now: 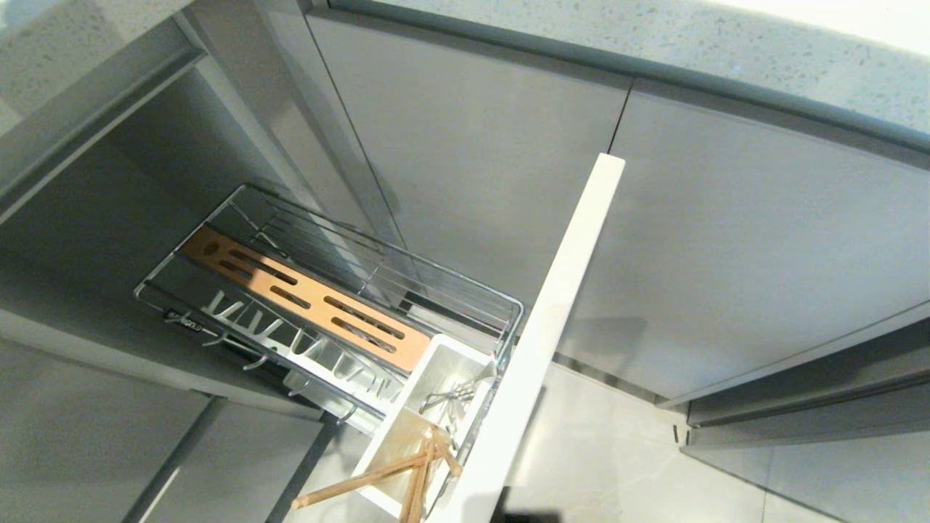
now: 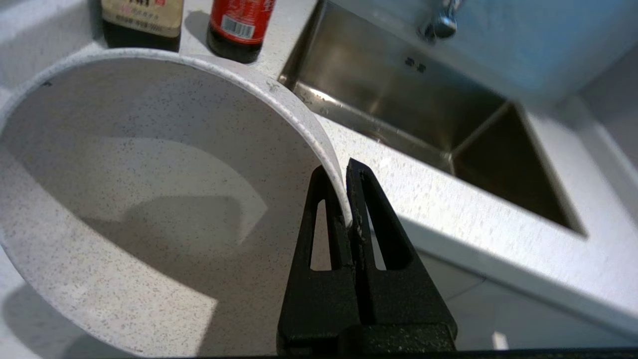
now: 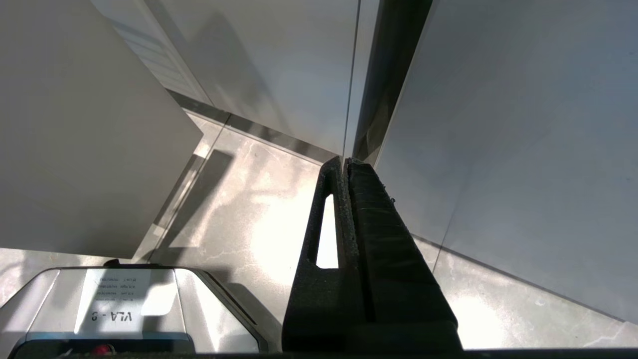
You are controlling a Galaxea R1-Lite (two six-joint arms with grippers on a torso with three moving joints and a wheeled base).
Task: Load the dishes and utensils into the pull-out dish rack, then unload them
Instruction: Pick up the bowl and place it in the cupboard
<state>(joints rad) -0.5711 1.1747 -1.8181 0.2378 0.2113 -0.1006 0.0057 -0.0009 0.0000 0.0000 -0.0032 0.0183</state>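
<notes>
My left gripper (image 2: 344,174) is shut on the rim of a white speckled bowl (image 2: 149,174), held tilted over the pale countertop (image 2: 473,209) beside the sink; neither shows in the head view. There, the pull-out dish rack (image 1: 465,290) stands drawn out, with its orange-brown slotted board (image 1: 305,298), white prongs (image 1: 290,338) and pale front panel (image 1: 559,319). In its white utensil tub (image 1: 458,359) stand wooden chopsticks (image 1: 392,472) and a silver metal utensil (image 1: 450,396). My right gripper (image 3: 345,162) hangs shut and empty, low over the floor by the cabinet fronts.
A steel sink (image 2: 423,109) with a faucet (image 2: 441,22) lies just past the bowl. Two dark bottles (image 2: 142,22) (image 2: 239,25) stand on the counter behind it. Grey cabinet doors (image 1: 726,240) flank the rack; the robot's base (image 3: 124,309) sits under the right arm.
</notes>
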